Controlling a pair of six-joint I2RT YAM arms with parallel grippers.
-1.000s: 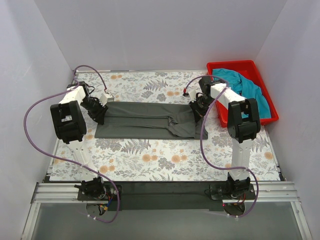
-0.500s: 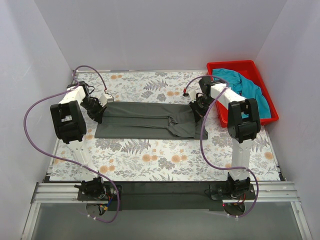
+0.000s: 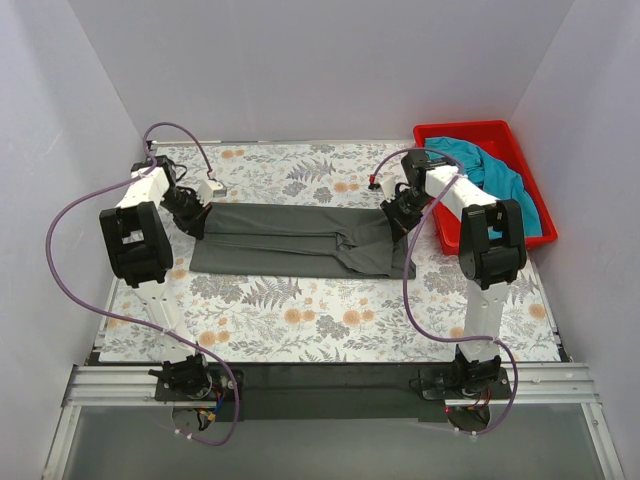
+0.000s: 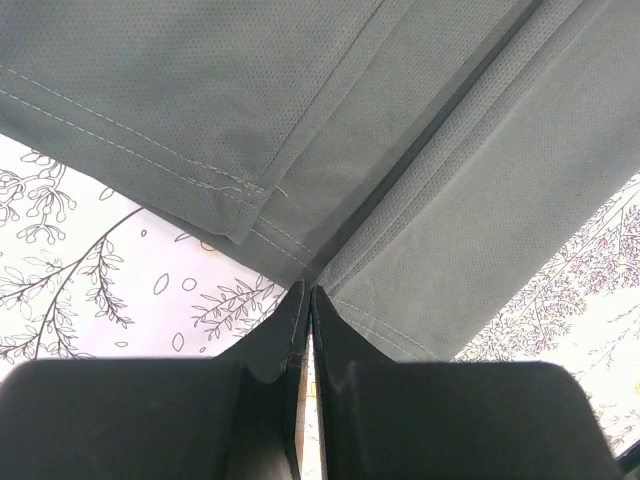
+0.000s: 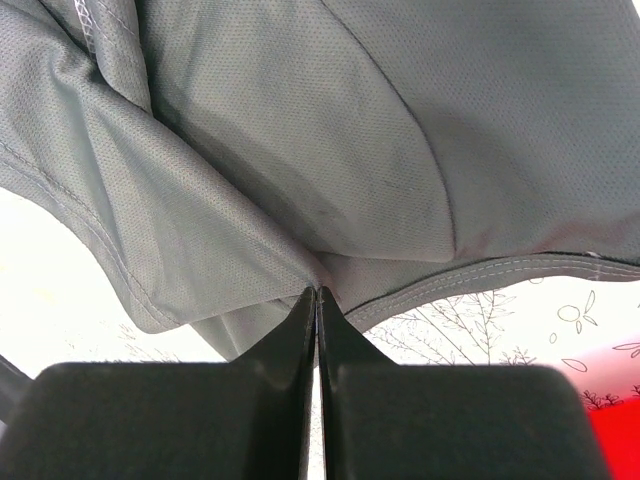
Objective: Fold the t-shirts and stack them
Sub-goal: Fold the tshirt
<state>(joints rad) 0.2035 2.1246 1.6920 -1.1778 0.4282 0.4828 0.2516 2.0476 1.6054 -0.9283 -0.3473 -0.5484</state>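
The dark grey t-shirt (image 3: 300, 240) lies folded into a long strip across the middle of the flowered table. My left gripper (image 3: 198, 218) is at its left end, and in the left wrist view it (image 4: 307, 290) is shut on the hemmed edge of the grey t-shirt (image 4: 450, 150). At the right end my right gripper (image 3: 398, 215) pinches bunched cloth; in the right wrist view it (image 5: 317, 292) is shut on a fold of the grey t-shirt (image 5: 300, 130). The teal-blue t-shirt (image 3: 492, 172) lies crumpled in the red bin.
The red plastic bin (image 3: 470, 128) stands at the back right corner, close to the right arm; its corner (image 5: 612, 440) shows in the right wrist view. White walls enclose the table on three sides. Purple cables loop from both arms.
My left gripper has closed on the shirt's left end. Both grippers have shifted slightly toward the back of the table, and the right forearm has swung a little to the right.
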